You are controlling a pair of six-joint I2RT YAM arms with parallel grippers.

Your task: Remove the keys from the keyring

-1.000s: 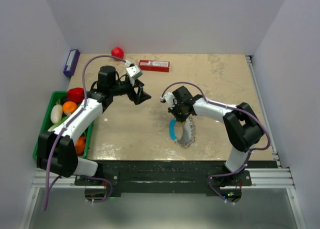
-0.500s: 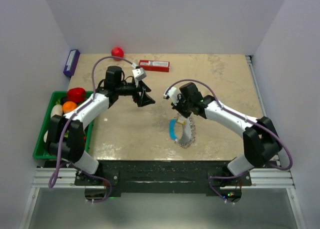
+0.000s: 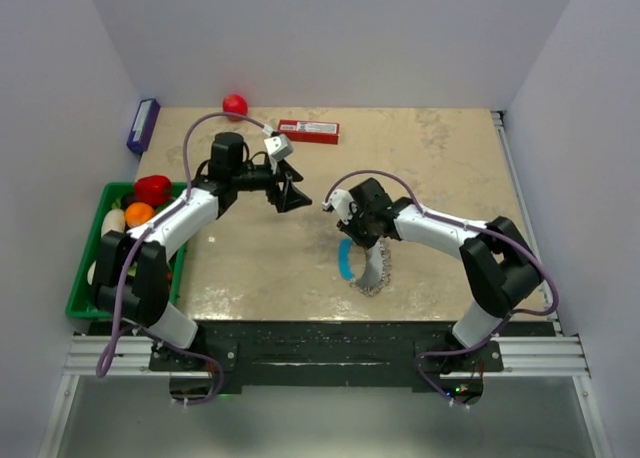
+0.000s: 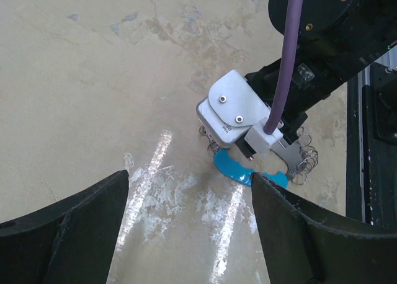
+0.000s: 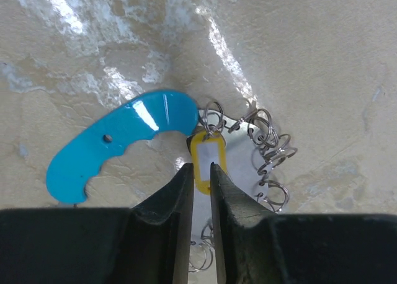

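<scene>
The keyring (image 3: 370, 275) lies flat on the table, a loop of silvery wire rings (image 5: 270, 150) with a light-blue curved segment (image 5: 118, 141). A small yellow tag, the keys (image 5: 208, 155), hangs from a ring beside the blue segment. My right gripper (image 5: 200, 167) points down right over it, open by a narrow slit, and the tag's lower end shows in that slit. Whether the fingers touch the tag I cannot tell. My left gripper (image 3: 290, 194) hovers wide open and empty to the upper left. In its wrist view the right wrist (image 4: 232, 107) covers part of the blue segment (image 4: 239, 170).
A red ball (image 3: 235, 105) and a red box (image 3: 308, 131) sit at the table's back edge. A purple box (image 3: 142, 125) lies off the back left corner. A green basket (image 3: 85, 273) with fruit stands left of the left arm.
My right gripper's jaws have parted from shut to a narrow slit, and it has stayed above the keyring. The left gripper moved slightly right.
</scene>
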